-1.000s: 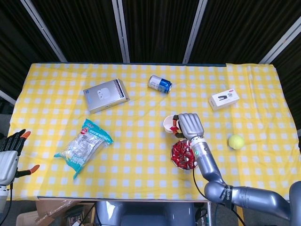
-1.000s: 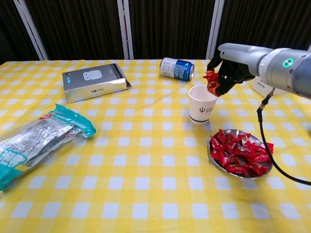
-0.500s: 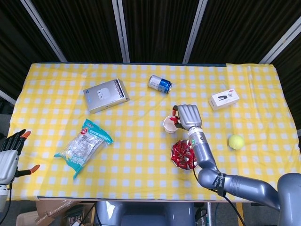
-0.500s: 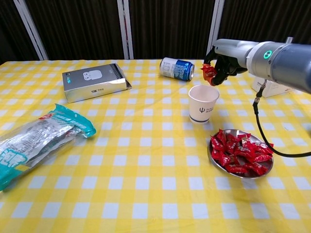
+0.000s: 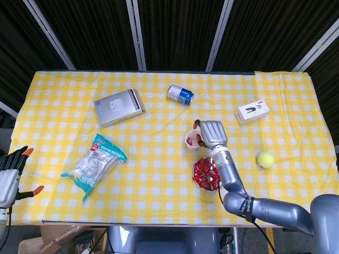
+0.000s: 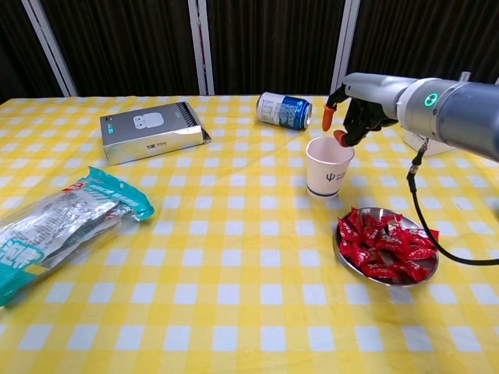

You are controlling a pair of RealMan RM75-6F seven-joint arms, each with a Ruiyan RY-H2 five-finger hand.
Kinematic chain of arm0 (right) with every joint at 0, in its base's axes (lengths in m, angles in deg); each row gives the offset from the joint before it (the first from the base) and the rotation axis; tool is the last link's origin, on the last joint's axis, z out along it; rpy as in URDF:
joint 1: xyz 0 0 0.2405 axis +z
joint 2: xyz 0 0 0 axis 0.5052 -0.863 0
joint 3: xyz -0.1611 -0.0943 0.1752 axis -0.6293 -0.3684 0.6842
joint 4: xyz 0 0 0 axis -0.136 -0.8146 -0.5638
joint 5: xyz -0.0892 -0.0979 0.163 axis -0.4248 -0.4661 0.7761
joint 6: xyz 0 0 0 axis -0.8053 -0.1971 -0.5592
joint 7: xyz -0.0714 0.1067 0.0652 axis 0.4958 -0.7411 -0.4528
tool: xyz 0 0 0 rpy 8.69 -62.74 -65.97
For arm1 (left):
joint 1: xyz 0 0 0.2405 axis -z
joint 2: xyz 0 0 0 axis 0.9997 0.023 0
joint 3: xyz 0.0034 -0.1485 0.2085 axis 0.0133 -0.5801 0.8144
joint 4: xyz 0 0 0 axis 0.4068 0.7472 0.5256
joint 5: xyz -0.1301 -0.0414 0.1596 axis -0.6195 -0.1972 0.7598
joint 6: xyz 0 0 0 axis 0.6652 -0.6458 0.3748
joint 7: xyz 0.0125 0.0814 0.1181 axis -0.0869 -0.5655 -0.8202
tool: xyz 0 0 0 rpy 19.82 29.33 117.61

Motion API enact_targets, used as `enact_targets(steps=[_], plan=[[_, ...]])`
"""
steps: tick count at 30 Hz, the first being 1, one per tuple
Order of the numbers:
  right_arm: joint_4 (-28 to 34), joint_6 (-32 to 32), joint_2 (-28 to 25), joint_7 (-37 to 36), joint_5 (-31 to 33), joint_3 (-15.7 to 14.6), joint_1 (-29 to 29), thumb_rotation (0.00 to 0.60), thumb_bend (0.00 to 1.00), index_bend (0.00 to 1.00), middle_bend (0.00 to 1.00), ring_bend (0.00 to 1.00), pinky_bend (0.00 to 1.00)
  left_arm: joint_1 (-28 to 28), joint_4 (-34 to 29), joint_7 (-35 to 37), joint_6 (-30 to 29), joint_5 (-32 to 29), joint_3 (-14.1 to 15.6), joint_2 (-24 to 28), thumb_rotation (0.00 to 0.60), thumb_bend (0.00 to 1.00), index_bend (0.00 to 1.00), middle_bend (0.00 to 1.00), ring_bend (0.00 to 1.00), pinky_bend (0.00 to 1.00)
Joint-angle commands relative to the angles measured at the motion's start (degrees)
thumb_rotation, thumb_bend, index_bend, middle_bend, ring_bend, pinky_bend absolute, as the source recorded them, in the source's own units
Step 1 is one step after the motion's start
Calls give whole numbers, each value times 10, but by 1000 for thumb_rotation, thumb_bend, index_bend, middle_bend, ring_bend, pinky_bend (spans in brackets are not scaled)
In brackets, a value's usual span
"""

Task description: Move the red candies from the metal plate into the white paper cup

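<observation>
Right hand (image 6: 355, 117) is poised directly over the mouth of the white paper cup (image 6: 328, 167); its fingers (image 6: 328, 115) are seen spread apart with nothing visibly pinched between them, orange tips pointing down at the rim. The placement is judged a release position, chosen so a candy falls inside the cup rather than onto the cloth. From the head view a trace of red is seen inside the cup (image 5: 191, 139).

Red candies (image 6: 383, 246) are heaped on the metal plate (image 6: 354, 266), just beside the cup on the near side; most of the task is judged still to be done. Wrappers are glossy, crinkled, twisted at the ends; the plate is shallow, round, polished steel. The cup is a tapered paper cylinder with a small printed mark.

Left hand (image 5: 10, 169) is parked off the counter (image 6: 234, 312) edge, fingers apart, holding nothing.
</observation>
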Motion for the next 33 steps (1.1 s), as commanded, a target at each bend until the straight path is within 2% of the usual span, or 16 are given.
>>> enact_targets(steps=[1,6,9,11,14,17,21,24,33], plan=[[6,-5,-4,-2,-2,0,-1,600,571,384,833,857,959,0,1,1,-1,0,0,0,600,37,0,0,0,0],[52,-26,-30,-6,-20,-1,-10,600,557,376,833,857,960,0,-1,0,-1,0,-1,0,600,38,0,0,0,0],[99,-44,-53,-4,-36,-11,-24,600,468,351,833,857,960,0,0,1,-2,0,-1,0,600,38,0,0,0,0],[139,-61,-72,4,-51,-32,-39,600,374,329,833,857,960,0,-1,1,-2,0,-1,0,600,37,0,0,0,0],[174,-78,-89,8,-72,-61,-59,600,294,318,833,857,960,-1,-2,1,-3,1,0,0,600,37,0,0,0,0],[199,-89,-97,2,-97,-99,-85,600,275,300,833,857,960,-1,-1,0,-5,3,0,0,600,37,0,0,0,0],[207,-98,-94,1,-121,-135,-107,600,249,237,833,857,960,-2,-3,-3,-8,6,0,-1,600,37,0,0,0,0],[212,-104,-88,7,-126,-151,-116,600,239,204,834,857,960,-2,-3,-4,-11,10,1,-2,600,38,0,0,0,0],[240,-124,-72,54,-103,-183,-131,600,237,203,834,856,960,-4,3,-2,-17,16,3,-4,600,37,0,0,0,0]])
